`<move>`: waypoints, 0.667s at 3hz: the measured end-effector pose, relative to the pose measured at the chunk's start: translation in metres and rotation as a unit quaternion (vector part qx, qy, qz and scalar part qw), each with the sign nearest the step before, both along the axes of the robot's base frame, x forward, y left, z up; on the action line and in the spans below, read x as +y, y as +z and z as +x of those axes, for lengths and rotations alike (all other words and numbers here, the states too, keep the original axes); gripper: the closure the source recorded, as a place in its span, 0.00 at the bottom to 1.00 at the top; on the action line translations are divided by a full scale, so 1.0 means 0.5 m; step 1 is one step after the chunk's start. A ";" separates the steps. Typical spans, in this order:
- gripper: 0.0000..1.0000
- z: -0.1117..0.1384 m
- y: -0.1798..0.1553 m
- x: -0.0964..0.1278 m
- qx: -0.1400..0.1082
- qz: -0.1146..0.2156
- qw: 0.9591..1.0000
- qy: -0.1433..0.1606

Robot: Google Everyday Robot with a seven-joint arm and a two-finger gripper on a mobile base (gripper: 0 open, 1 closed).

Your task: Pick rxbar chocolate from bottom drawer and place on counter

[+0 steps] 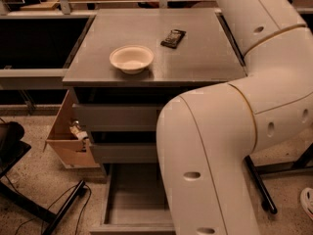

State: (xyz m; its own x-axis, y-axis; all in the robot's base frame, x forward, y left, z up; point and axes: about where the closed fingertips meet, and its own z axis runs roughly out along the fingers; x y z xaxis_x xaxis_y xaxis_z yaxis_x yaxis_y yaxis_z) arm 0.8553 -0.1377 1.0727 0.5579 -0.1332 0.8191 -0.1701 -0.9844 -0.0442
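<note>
The black snack bar (pixel 173 38) lies flat on the grey counter (pixel 195 65), toward the far right part of the top, turned slightly askew to the counter's edges, with pale print showing on its wrapper. A white bowl (pixel 131 58) stands upright on the same counter, nearer the front edge and to the left of the bar, well apart from it. Below the counter, the top drawer (pixel 117 117) and the middle drawer (pixel 124 152) show their plain grey fronts, each standing a little way out. The bottom drawer (pixel 132 199) is pulled far out toward the camera, and its grey inside floor shows between its side walls; its right part is hidden behind the arm. The thick white arm (pixel 234 131) fills the right half of the view, rising from the lower edge, bending at a big joint beside the counter's right front corner and running up past the counter's right side to the top edge. The gripper is beyond that top edge, out of the frame, so I cannot tell whether it is spread or pressed together. An open cardboard box (pixel 66 141) leans against the cabinet's left side, with some small items inside. A dark cable (pixel 63 207) trails across the speckled floor (pixel 34 180) at the lower left.
</note>
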 end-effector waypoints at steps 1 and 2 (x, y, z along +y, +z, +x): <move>0.00 -0.032 0.019 -0.126 -0.025 0.032 0.995 -0.089; 0.00 -0.088 0.130 -0.180 -0.105 0.074 0.984 -0.125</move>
